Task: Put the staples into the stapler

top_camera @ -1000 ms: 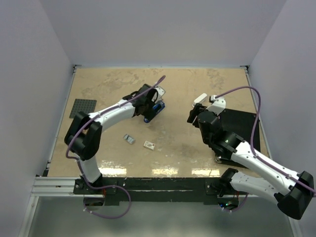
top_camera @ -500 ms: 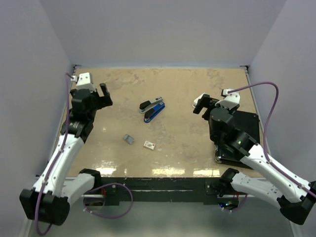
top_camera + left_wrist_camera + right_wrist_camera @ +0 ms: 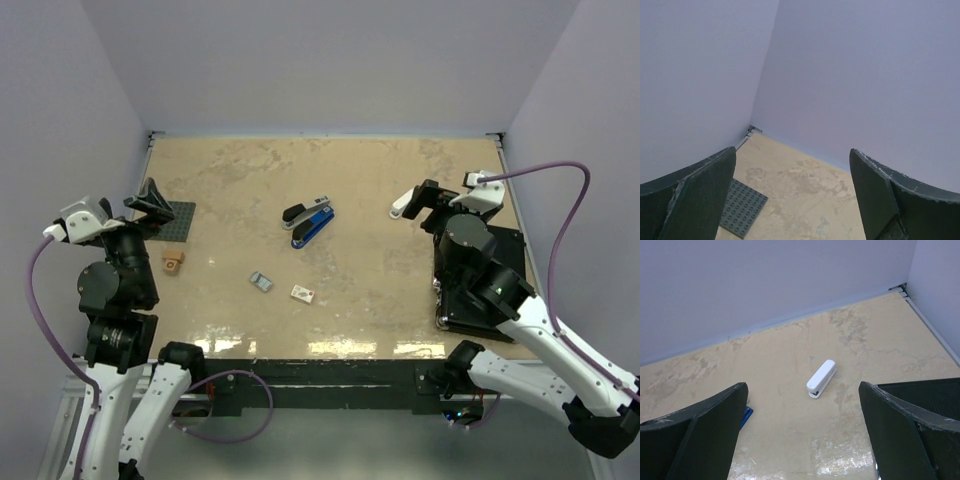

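Note:
A blue and black stapler (image 3: 309,221) lies open in the middle of the table; a corner of it shows in the right wrist view (image 3: 747,415). The tiny whitish staples box with a reddish mark (image 3: 302,294) and the small grey tray piece (image 3: 261,282) lie nearer the front, apart from the stapler. My left gripper (image 3: 150,199) is open and empty, raised at the far left over a grey studded plate (image 3: 176,222); its wrist view (image 3: 792,200) shows wall, table and part of the plate. My right gripper (image 3: 432,196) is open and empty at the right (image 3: 802,435).
A white stapler (image 3: 821,378) lies closed ahead of my right gripper, also in the top view (image 3: 403,204). A black mat (image 3: 500,262) lies at the right. A small tan block (image 3: 173,262) lies near my left arm. Walls enclose three sides.
My left arm has drawn back from the blue stapler to the far left and lifted, empty. My right arm has pulled a little back and to the right. The stapler stayed put.

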### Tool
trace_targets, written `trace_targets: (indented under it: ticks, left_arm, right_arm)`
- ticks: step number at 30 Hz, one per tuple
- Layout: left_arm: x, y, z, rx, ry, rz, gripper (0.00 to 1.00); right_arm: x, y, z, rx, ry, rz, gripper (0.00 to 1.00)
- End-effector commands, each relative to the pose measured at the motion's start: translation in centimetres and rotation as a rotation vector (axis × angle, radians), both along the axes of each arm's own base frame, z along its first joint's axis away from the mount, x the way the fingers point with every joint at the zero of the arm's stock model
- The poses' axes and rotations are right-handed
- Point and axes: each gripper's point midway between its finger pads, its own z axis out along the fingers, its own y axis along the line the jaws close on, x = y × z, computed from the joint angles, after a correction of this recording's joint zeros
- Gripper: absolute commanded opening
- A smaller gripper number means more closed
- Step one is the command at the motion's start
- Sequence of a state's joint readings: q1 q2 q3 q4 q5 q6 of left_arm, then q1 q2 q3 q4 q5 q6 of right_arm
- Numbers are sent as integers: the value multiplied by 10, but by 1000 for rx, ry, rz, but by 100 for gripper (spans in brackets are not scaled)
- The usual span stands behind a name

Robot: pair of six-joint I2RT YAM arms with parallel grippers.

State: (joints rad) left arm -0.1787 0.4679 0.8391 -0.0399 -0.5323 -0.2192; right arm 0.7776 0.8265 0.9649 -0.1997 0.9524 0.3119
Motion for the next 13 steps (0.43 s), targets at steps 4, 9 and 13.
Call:
trace_targets:
  ticks: [4,9,13]
  left_arm:
    - [11,1,-10,27,37,18,100]
    - [20,-4,-19,23,60,-5,100]
    - [24,-7,-18,20,43,-18,100]
  right_arm:
    - [2,-2,22,61,-58,-19,98]
    - [2,0,19,79,-58,-10,98]
    - [0,-1,19,82,-60,-10,98]
